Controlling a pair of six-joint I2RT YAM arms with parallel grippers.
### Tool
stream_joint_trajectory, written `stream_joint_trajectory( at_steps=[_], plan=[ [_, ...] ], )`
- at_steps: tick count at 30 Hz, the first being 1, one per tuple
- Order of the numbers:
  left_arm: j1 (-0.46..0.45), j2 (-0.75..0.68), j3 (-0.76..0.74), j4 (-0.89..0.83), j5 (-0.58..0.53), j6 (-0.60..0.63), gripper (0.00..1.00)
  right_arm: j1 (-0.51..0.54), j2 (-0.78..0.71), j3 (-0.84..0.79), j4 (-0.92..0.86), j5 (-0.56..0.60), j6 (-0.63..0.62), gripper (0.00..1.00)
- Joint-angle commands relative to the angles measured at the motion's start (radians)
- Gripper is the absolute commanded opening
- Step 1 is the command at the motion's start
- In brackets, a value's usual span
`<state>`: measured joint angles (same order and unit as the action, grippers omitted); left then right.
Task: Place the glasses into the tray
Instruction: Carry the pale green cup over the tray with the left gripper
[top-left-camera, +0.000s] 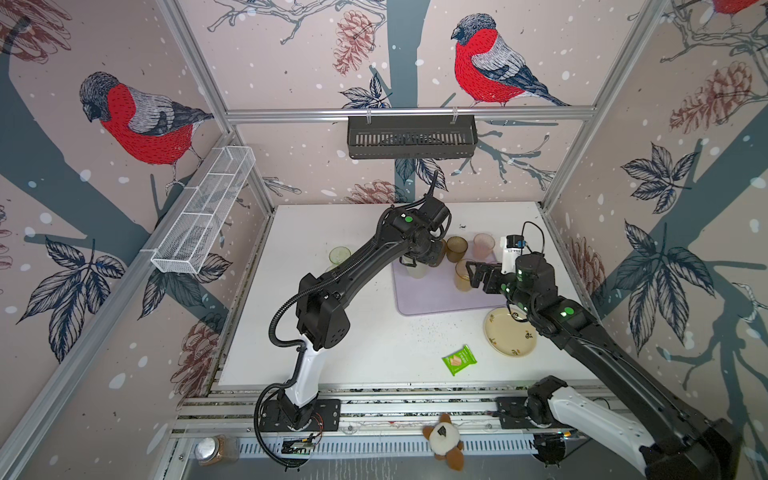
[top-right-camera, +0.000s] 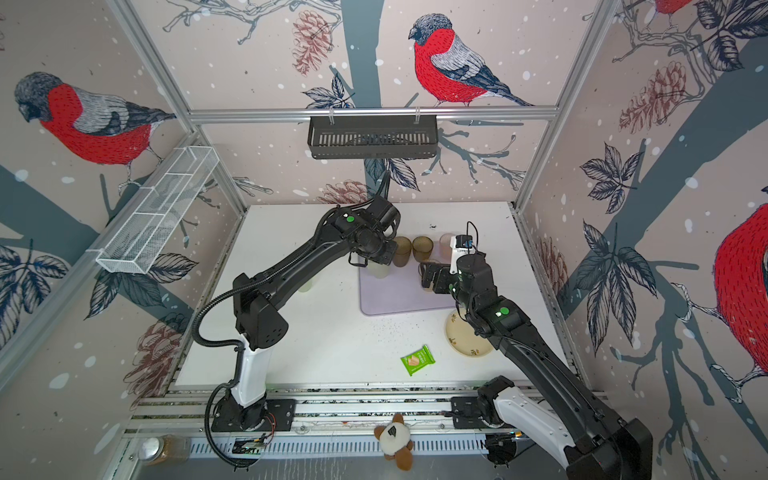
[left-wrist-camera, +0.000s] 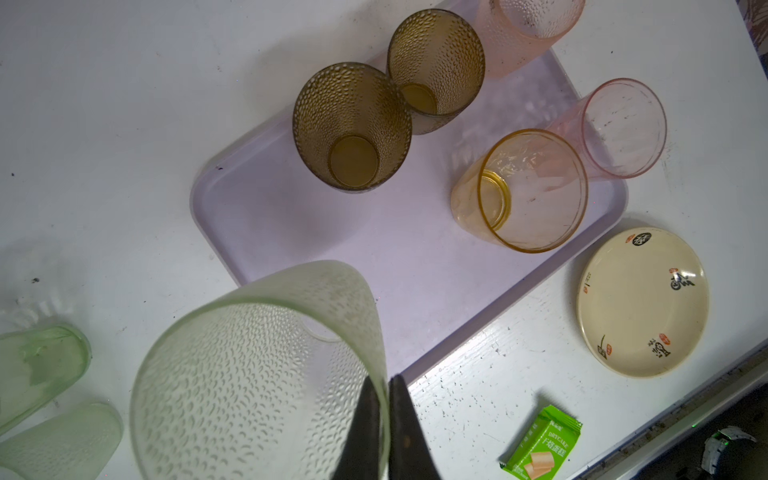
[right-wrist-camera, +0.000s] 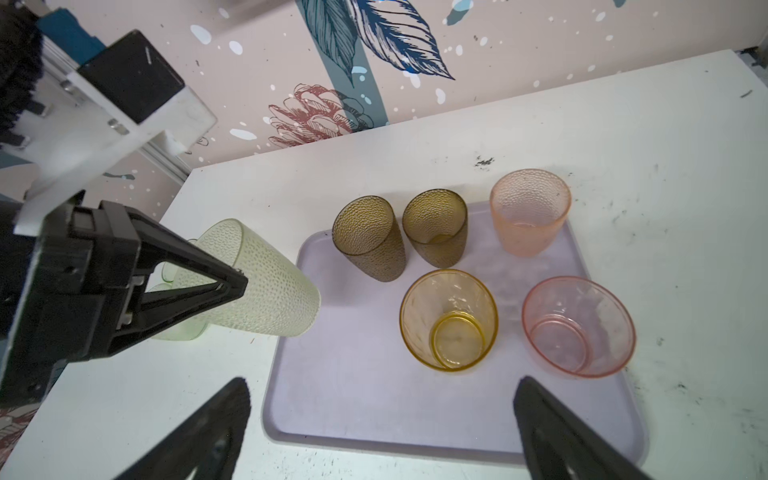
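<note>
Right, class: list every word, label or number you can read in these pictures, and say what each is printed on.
"DRYCAKE": on the green snack packet, left wrist view.
Chinese characters on the same packet: too small to read.
Black brush marks and red seals on the cream plate: too stylised to read.
Nothing else legible.

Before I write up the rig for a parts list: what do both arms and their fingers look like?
The left arm and right arm are black, each with a white link by the base and round green dots on the joints. A ribbed black cable hose loops beside the left one. The fingers are black, tapered triangles.
</note>
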<state>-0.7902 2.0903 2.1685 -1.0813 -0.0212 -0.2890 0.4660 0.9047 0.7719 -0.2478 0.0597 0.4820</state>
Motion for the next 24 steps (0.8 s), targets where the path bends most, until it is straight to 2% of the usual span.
stream_joint_trajectory(
  at_steps=[1,24],
  plan=[
    [-0.017,0.015,0.026,-0.024,0.012,-0.018,0.0,-0.028,-0.014,-0.009,-0.018,-0.02,0.035,0.99],
    [-0.1,0.093,0.059,-0.015,0.023,-0.07,0.0,-0.084,-0.059,-0.038,-0.065,0.017,0.012,0.99]
  ],
)
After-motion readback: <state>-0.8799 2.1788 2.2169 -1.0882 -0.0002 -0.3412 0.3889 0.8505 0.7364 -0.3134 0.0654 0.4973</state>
